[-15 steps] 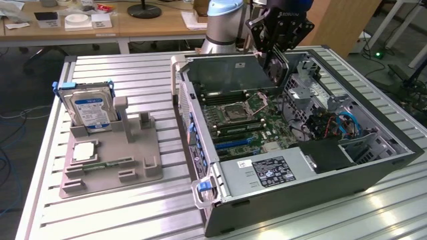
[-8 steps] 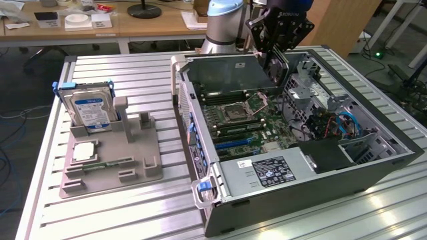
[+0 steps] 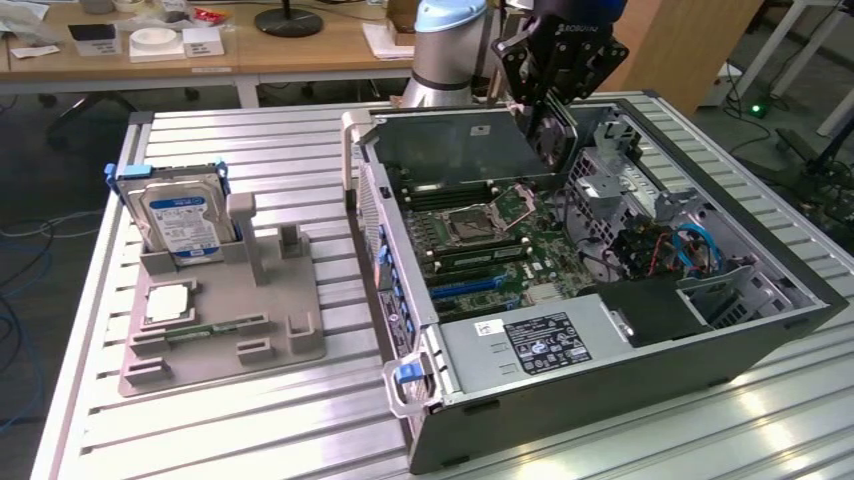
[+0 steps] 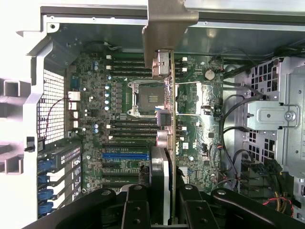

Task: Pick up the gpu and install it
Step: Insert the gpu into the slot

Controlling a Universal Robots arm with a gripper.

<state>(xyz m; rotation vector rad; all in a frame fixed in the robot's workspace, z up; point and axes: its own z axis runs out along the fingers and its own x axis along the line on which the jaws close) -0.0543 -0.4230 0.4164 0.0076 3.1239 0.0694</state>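
Widest first: the slatted metal table [image 3: 267, 150], and on it the open computer case [image 3: 574, 410] lying on its side, motherboard [image 3: 501, 235] facing up. Off to the exterior view's left sits the grey holder [image 3: 267, 300] with the hard drive [image 3: 187, 220] standing in it, untouched.

The arm is over the far end of the case, and the gripper [image 3: 551, 95] is clenched on the gpu [image 3: 563, 135], which hangs edge-down inside the opening, above the board and apart from it. In the wrist view the card [image 4: 164, 62] runs edge-on straight out from the fingers [image 4: 136, 205].

The blue slot [image 4: 125, 155] lies just off to one side of the card's edge; whether that is the target slot is hard to tell from here.

To do this well, I'd say: keep the card upright and square to the slot line, bracket toward the case's back wall, and press evenly, not at one corner.
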